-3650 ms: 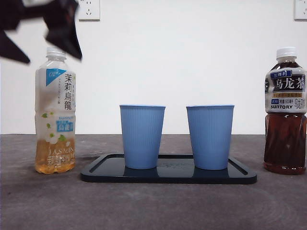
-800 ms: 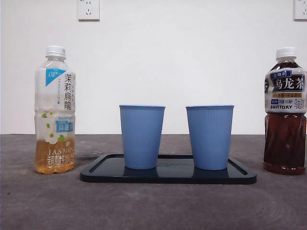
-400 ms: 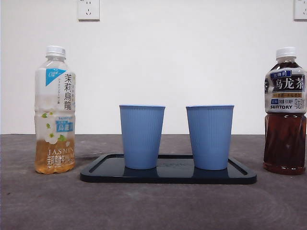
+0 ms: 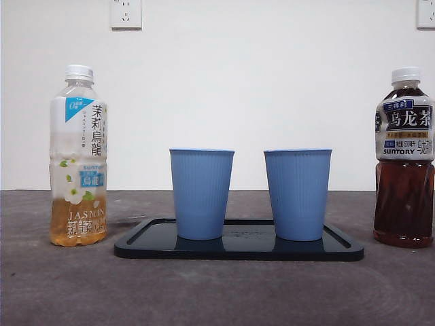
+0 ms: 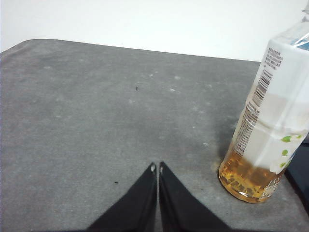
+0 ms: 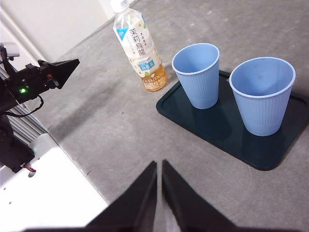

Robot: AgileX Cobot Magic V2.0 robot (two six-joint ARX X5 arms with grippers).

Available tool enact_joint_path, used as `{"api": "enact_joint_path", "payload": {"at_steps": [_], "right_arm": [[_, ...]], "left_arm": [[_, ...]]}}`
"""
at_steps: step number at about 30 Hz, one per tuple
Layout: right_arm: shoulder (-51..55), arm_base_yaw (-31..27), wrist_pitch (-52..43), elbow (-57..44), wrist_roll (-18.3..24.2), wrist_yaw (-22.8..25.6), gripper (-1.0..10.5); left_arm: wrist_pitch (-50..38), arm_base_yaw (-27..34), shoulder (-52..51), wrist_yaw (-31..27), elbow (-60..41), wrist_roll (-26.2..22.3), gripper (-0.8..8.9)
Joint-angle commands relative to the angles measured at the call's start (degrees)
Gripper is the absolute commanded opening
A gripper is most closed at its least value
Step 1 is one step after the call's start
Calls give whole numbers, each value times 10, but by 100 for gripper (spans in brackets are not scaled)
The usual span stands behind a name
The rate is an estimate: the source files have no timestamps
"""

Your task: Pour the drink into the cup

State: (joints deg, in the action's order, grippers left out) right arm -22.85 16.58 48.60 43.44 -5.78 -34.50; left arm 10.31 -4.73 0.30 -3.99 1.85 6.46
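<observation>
Two ribbed blue cups (image 4: 201, 193) (image 4: 298, 193) on a glossy black tray (image 4: 238, 248); beside the tray, pale amber jasmine tea bottle (image 4: 78, 156), dark brown oolong bottle (image 4: 404, 156).

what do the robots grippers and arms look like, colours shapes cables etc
Each gripper has two matte black jaws, wedge-shaped and tapering to thin tips: the left gripper shows small pale spots at its tips, the right gripper is plain. In the right wrist view the left arm is black and angular, with a green light and black cables.
</observation>
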Motion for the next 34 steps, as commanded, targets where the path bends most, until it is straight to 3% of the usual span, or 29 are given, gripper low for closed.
{"api": "enact_joint_path", "payload": {"at_steps": [1,13,17,22,28,34], "right_arm": [[-1,3,-6,7,2,0,13],[21,-20,-8,5,2,-2,13],[33,-62,-33,-9,24,38,13],[82,-124,-177,-92,38,133,13],[170,-161,-384,-243,37,157,13],[212,-165,-435,-343,41,213,13]], "left_arm": [[3,1,-1,-1,-12,-11,6],[3,1,-1,-1,-12,-11,6],[3,1,-1,-1,-12,-11,6],[3,1,-1,-1,-12,-11,6],[3,1,-1,-1,-12,-11,6],[3,1,-1,-1,-12,-11,6]]}}
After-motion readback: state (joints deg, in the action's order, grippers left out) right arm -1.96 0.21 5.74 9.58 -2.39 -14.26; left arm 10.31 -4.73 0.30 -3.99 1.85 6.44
